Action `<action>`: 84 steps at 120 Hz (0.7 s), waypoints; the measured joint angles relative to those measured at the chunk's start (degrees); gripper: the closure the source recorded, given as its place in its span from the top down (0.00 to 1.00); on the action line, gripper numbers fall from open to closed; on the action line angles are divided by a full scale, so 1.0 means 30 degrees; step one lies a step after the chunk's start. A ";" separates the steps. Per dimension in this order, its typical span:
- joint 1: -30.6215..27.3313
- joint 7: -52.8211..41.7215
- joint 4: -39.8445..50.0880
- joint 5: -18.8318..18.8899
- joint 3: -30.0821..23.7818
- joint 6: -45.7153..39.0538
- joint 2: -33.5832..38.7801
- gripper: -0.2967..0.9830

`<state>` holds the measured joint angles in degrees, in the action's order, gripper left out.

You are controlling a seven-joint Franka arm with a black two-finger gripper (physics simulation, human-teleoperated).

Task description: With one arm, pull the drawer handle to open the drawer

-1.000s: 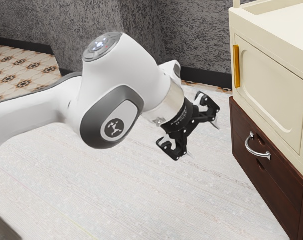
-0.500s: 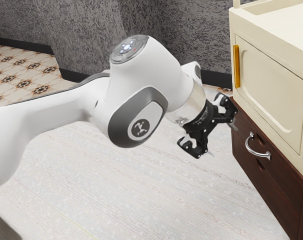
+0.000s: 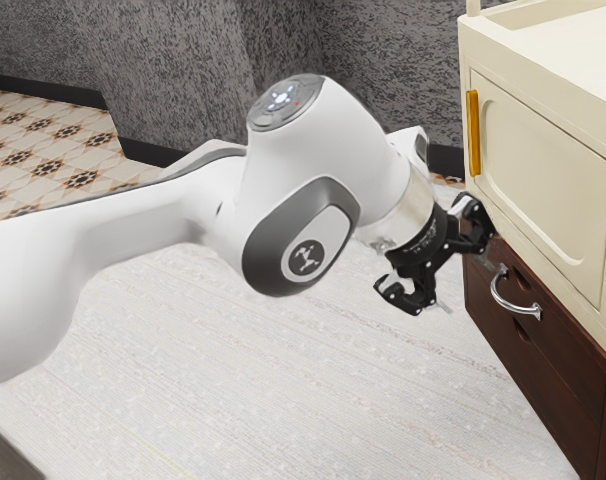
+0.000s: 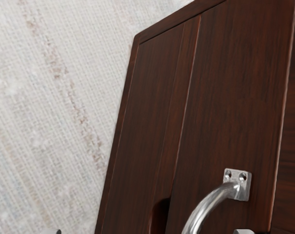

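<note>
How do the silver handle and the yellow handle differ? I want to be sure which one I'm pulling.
The silver handle is a rounded, bowed bar; the yellow handle is straight.
The silver handle runs sideways on the dark brown drawer; the yellow handle stands upright on the cream cabinet, higher up.
Both are fixed to furniture fronts.

Curved metal drawer handle [image 4: 206, 205]: one end cut off, wrist view. Brown wooden cabinet [image 3: 543, 385]: top edge partly behind gripper [image 3: 474, 289].
</note>
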<state>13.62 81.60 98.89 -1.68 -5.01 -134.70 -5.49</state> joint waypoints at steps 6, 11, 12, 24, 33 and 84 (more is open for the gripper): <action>-0.0082 -0.0101 -0.0002 0.0001 0.0002 -0.0069 -0.0147 0.55; -0.0057 -0.0179 0.0010 -0.0003 0.0002 -0.0130 -0.0224 0.54; -0.0047 -0.0194 0.0013 -0.0003 0.0002 -0.0142 -0.0234 0.54; 0.0063 -0.0359 0.0031 -0.0004 0.0001 -0.0250 -0.0279 0.52; 0.0109 -0.0466 0.0023 -0.0006 0.0001 -0.0342 -0.0310 0.51; 0.0214 -0.0877 -0.0435 0.0004 -0.0344 -0.0653 -0.1040 0.47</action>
<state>14.26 78.97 97.58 -1.67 -6.05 -136.65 -8.61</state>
